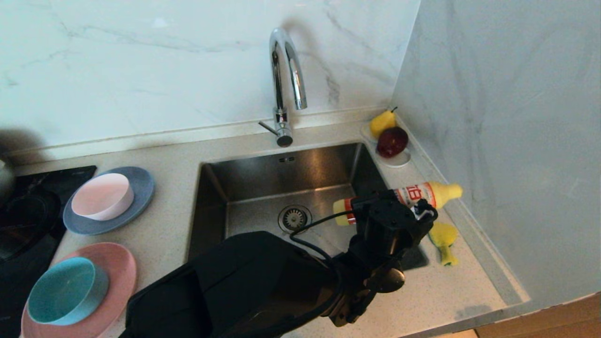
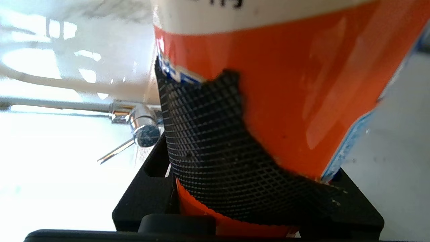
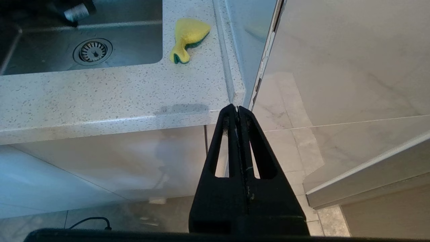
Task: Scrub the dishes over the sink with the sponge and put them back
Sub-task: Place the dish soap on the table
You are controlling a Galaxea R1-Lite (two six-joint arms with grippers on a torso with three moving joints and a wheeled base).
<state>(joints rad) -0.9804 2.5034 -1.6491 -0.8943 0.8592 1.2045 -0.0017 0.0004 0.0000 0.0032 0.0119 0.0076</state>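
The left pincer [image 1: 399, 206] grips a detergent bottle [image 1: 425, 193] sideways over the sink [image 1: 244, 188], probably to dose soap. The sponge [image 1: 444, 240] lies just beside it on the bench [image 1: 164, 234]; 4 dishes wait stacked in pairs. The right pincer [image 3: 237, 112] hangs clenched above bench level.

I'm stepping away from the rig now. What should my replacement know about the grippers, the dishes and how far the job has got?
Left gripper: shut on the detergent bottle, held on its side over the right edge of the sink.
Right gripper: jaws shut, empty, parked above counter level.
Sponge: crumpled on the counter right of the sink, not picked up.
Dishes, all left of the sink: pale pink-white bowl on the blue-grey plate; teal bowl on the pink plate.
Done: bottle picked up. No dish is in the sink.
Left: grasp the sponge, scrub each dish over the sink, return them.
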